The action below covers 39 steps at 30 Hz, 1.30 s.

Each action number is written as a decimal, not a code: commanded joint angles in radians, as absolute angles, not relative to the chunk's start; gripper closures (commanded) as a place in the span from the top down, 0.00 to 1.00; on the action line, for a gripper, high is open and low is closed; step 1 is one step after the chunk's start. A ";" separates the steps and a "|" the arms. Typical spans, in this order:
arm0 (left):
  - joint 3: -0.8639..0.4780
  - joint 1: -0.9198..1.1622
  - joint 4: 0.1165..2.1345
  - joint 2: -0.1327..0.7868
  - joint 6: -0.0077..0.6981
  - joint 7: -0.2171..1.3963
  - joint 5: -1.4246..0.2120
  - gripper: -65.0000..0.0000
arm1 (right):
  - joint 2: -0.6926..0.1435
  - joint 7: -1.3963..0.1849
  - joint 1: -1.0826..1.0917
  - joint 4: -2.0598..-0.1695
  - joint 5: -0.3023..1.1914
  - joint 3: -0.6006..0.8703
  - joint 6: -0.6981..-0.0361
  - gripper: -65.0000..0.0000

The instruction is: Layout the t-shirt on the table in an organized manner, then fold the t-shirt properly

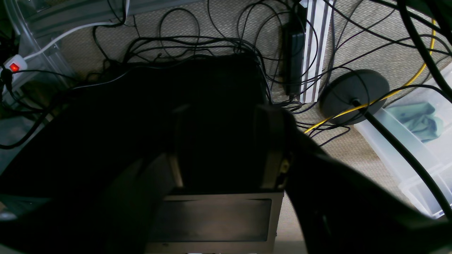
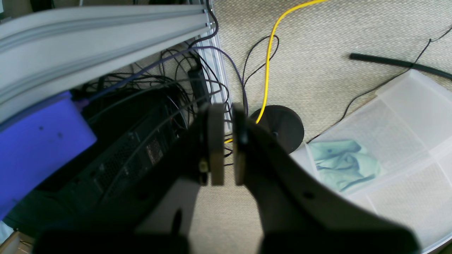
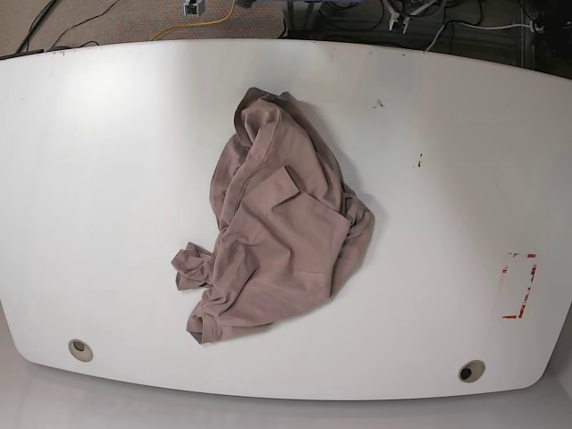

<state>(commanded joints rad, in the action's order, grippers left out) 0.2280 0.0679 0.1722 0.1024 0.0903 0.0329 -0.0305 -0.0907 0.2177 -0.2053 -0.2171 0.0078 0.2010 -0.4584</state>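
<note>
The mauve-brown t-shirt (image 3: 277,223) lies crumpled in a heap near the middle of the white table (image 3: 107,179), one end toward the far edge and one sleeve poking out at the lower left. Only the tips of both grippers show at the top edge of the base view. In the left wrist view my left gripper (image 1: 224,113) hangs open over dark equipment on the floor, holding nothing. In the right wrist view my right gripper (image 2: 226,107) is shut, with only a thin slit between its pads, and is also off the table above the carpet.
Two grey grommets (image 3: 79,349) (image 3: 470,370) sit near the table's front edge, and a red tape outline (image 3: 518,286) marks the right side. Below the arms are tangled cables, a round black stand base (image 2: 280,128) and a clear bin holding green cloth (image 2: 344,164).
</note>
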 joint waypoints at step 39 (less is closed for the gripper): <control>0.226 0.130 0.177 0.093 0.088 -0.042 -0.028 0.38 | -0.085 0.222 -0.213 -0.225 0.010 0.194 -0.430 0.06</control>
